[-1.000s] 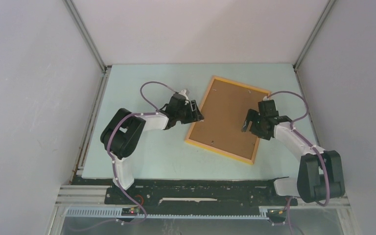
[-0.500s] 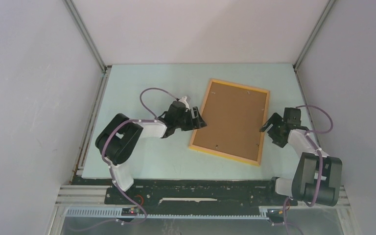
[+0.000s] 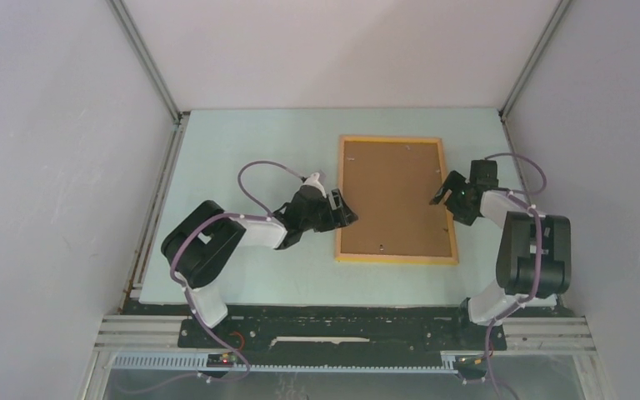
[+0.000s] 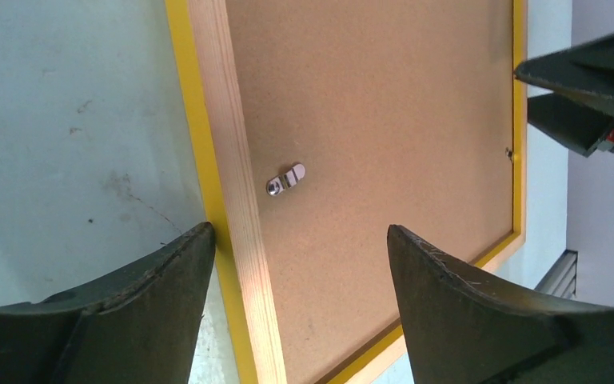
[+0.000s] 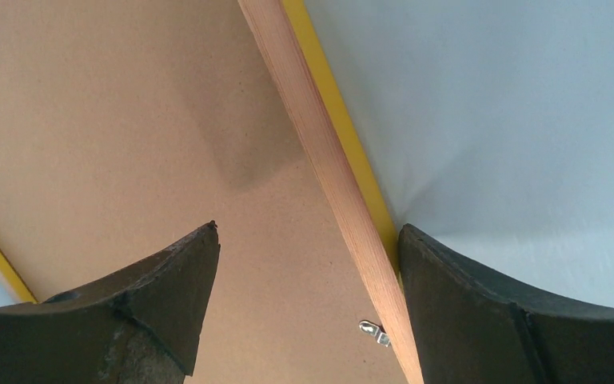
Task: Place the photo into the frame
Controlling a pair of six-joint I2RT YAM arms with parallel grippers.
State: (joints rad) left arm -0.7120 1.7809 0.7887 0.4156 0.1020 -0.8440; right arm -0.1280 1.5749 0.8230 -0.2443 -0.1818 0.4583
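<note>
The frame (image 3: pixel 396 259) lies face down on the table, square to its edges, with the brown backing board (image 3: pixel 393 200) filling it. The photo is hidden. My left gripper (image 3: pixel 342 210) is open at the frame's left side; in the left wrist view (image 4: pixel 300 232) its jaws straddle the wooden rail (image 4: pixel 228 120) with the left jaw touching its outer edge. My right gripper (image 3: pixel 443 193) is open at the right side; in the right wrist view (image 5: pixel 309 228) its jaws straddle the right rail (image 5: pixel 320 136). Small metal turn clips (image 4: pixel 285 179) (image 5: pixel 373 330) sit on the board.
The pale green table (image 3: pixel 242 150) is boxed in by grey walls on the left, right and back, with aluminium posts at the far corners. A black base rail (image 3: pixel 342 321) runs along the near edge. The right gripper's fingers (image 4: pixel 592 96) show across the frame.
The frame has turned counterclockwise from a tilted lie to square with the table. The right gripper moved off the board to its right rail. The left gripper followed the left rail and opened wider.
</note>
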